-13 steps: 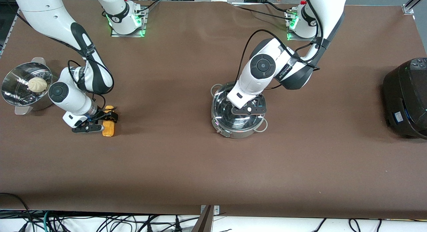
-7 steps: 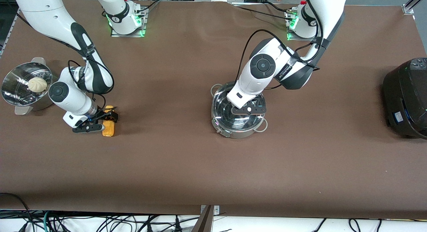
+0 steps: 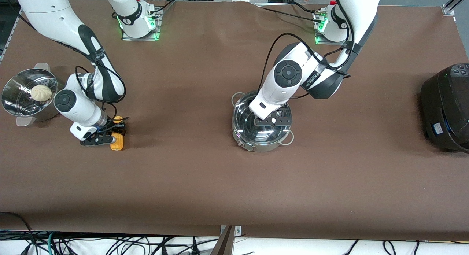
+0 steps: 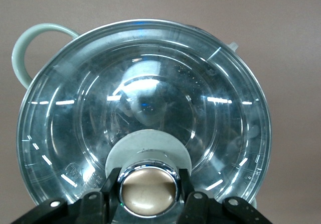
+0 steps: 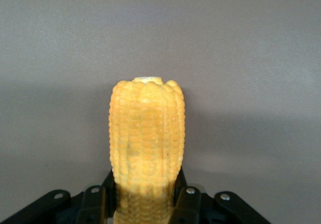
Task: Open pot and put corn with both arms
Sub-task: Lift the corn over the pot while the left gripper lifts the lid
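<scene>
Our left gripper (image 4: 148, 194) clamps its jaws on the pot's (image 3: 261, 125) lid knob (image 4: 148, 193) mid-bench; right gripper (image 5: 145, 196) pinches the corn (image 5: 146, 148). The smooth knob may slip, the corn twist loose.

The left gripper (image 3: 273, 120) sits on the pot (image 3: 261, 123) lid; the right gripper (image 3: 110, 135) is at the corn (image 3: 117, 139).
</scene>
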`<state>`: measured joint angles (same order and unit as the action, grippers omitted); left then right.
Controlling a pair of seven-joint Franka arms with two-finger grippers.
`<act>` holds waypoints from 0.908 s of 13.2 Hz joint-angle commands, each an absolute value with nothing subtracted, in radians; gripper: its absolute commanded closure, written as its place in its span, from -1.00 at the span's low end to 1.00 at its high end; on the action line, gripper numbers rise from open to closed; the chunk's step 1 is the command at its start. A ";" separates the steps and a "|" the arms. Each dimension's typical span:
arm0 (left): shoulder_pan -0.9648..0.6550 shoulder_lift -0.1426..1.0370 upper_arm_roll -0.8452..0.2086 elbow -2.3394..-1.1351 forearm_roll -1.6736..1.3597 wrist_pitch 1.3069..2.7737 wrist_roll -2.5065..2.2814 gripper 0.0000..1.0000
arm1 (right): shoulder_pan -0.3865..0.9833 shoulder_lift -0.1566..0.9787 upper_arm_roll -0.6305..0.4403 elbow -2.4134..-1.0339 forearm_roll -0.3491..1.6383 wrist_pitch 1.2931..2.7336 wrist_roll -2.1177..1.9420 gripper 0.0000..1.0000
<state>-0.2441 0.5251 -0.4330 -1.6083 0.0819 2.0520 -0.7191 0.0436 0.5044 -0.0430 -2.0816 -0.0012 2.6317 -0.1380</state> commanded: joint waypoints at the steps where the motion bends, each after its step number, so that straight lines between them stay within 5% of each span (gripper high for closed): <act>1: -0.252 0.497 -0.420 -1.592 0.107 2.031 -0.721 1.00 | 0.041 0.480 -0.032 -2.123 -0.006 2.649 -0.175 1.00; 8: -0.183 0.393 -0.420 -1.591 0.060 1.876 -0.696 1.00 | 0.043 0.399 -0.008 -2.097 -0.006 2.608 -0.175 1.00; 12: -0.060 0.334 -0.417 -1.617 0.055 1.812 -0.478 1.00 | 0.044 0.298 0.043 -2.031 -0.003 2.412 -0.152 1.00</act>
<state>-0.1166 0.3847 -0.4168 -1.5899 0.0781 1.8435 -0.5814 0.0475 0.3641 0.0054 -2.0613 -0.0014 2.5266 -0.1672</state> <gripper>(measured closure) 0.493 0.674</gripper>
